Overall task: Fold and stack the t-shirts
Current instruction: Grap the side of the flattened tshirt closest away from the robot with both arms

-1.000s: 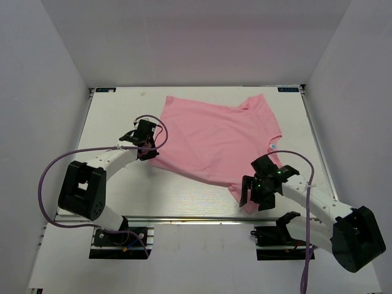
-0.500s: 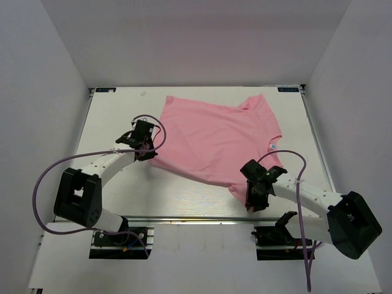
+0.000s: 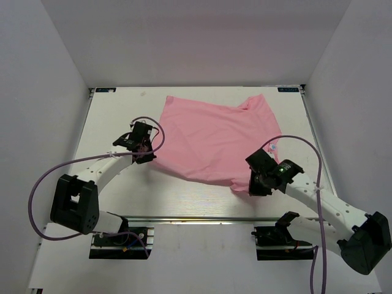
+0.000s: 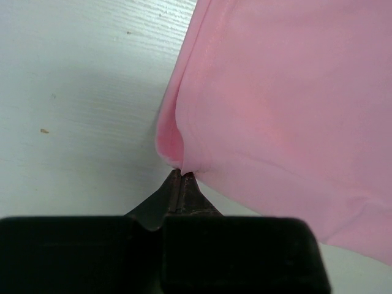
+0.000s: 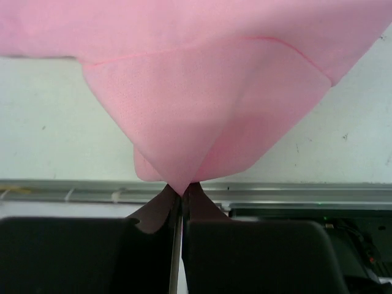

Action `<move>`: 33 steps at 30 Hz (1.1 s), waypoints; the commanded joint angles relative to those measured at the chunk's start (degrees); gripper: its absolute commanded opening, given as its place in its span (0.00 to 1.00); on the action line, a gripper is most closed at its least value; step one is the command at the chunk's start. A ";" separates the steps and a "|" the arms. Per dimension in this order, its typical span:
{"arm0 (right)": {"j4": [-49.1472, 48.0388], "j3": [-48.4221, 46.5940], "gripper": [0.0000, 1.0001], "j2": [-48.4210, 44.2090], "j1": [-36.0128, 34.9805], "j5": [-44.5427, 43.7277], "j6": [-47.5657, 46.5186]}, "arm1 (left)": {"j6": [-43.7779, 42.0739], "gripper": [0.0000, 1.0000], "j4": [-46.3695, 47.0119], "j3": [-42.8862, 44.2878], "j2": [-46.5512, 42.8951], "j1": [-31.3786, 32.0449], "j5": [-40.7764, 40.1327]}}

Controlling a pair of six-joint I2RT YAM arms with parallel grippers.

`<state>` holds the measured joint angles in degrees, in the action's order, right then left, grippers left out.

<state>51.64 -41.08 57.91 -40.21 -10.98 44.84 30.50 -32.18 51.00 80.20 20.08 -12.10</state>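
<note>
The right tool [image 5: 182, 188] has now pinched a corner of the t-shirt [image 3: 214, 138].

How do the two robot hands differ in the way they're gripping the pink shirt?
The left gripper pinches the t-shirt on its side edge, farther up the table; the right gripper pinches a corner beside the near rail. At the left gripper the cloth bunches into a small rounded fold; at the right gripper it tapers to a point. Both are shut, nipping only a bit of fabric.
</note>
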 commanded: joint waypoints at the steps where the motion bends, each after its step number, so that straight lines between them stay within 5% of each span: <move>1: 10.92 -4.09 0.00 -2.10 -0.05 1.92 -2.74 | 0.96 0.00 -2.79 1.12 -4.61 0.23 1.99; 13: 22.63 -6.73 0.00 -5.80 -0.31 13.44 -5.80 | 2.28 0.00 -8.68 -2.84 -7.00 -0.30 1.30; 27: 7.79 -8.75 0.00 2.29 1.27 8.98 -11.53 | 0.18 0.00 -4.82 8.14 1.61 -0.30 1.81; 33: 2.42 -9.63 0.00 3.35 7.23 6.24 -13.89 | -0.44 0.00 -4.82 16.56 9.77 -0.30 -0.65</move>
<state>58.24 -47.97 60.88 -35.51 -2.26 33.30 30.87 -37.71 63.11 87.79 20.03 -10.90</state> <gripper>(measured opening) 0.011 0.026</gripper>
